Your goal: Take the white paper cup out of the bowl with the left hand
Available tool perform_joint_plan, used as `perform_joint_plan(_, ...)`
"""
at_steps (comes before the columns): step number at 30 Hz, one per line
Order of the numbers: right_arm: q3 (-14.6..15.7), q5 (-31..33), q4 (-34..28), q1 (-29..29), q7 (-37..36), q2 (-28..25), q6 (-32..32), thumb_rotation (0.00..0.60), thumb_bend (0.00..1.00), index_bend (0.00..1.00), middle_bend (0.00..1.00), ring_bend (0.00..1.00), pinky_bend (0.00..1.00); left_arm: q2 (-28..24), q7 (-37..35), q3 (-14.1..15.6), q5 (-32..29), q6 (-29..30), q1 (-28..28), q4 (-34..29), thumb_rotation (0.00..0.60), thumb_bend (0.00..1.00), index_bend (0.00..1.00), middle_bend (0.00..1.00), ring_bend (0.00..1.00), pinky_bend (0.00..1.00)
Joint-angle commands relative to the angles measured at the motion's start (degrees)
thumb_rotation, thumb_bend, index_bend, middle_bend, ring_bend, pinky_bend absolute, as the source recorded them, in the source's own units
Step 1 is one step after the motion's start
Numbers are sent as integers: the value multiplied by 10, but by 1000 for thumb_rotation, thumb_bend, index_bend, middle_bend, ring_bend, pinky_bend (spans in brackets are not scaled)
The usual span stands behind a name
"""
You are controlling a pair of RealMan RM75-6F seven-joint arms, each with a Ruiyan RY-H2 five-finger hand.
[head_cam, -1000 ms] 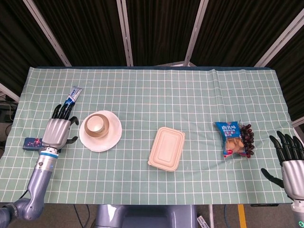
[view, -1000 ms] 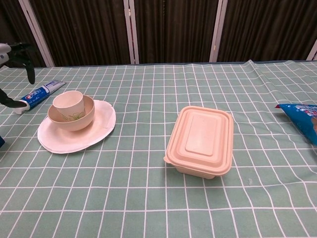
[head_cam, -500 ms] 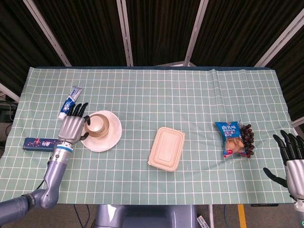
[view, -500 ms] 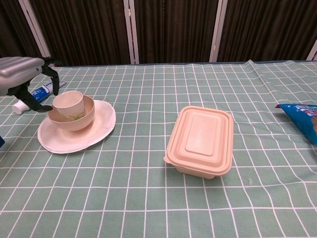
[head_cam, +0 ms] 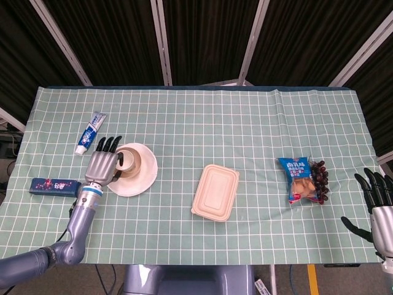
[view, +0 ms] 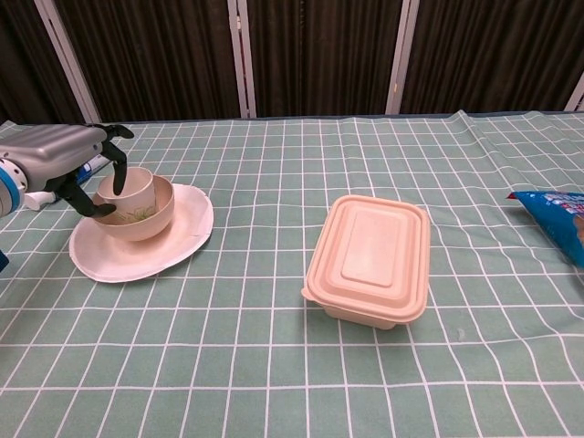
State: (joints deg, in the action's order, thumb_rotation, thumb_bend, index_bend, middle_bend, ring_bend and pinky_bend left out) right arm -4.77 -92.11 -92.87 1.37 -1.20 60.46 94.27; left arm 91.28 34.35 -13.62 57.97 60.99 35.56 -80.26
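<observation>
The white paper cup [head_cam: 129, 158] [view: 128, 190] stands upright inside a beige bowl [head_cam: 143, 163] [view: 153, 215], and the bowl sits on a white plate [head_cam: 131, 185] [view: 137, 257] at the table's left. My left hand [head_cam: 102, 163] [view: 66, 153] is at the cup's left side with its fingers apart. A finger hangs across the cup's near left side and the thumb lies in front, low by the bowl's rim. No firm grip on the cup shows. My right hand [head_cam: 377, 198] hangs open at the table's right front edge, holding nothing, and shows only in the head view.
A toothpaste tube [head_cam: 89, 131] lies behind the left hand and a dark blue box [head_cam: 54, 185] beside that forearm. A lidded beige container [head_cam: 215, 192] [view: 370, 258] sits mid-table. A blue snack bag [head_cam: 298, 179] [view: 552, 214] and dark grapes [head_cam: 320, 180] lie at right.
My left hand has moved right from beside the plate up to the cup, and a finger now hangs across the cup's near left side. The right hand has hardly moved.
</observation>
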Motion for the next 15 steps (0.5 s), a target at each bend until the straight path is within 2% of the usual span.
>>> perform_joint_plan(1,0,0,0,0,-2,0,1,600,38,71,0,0,0,4,-2,3,-3,1,3,5,600,426,574,0,0,0)
perform_joint_plan(9,0,-3,2,0,-6,0,3,600,38,71,0,0,0,3,-7,12,-3,8,2,6,600,521,603,0,0,0)
perform_joint_plan(15,0,-4,3,0,-3,2,3,600,38,71,0,0,0,-34,-30,27,47,45,-14,-46,600,521,603,0,0,0)
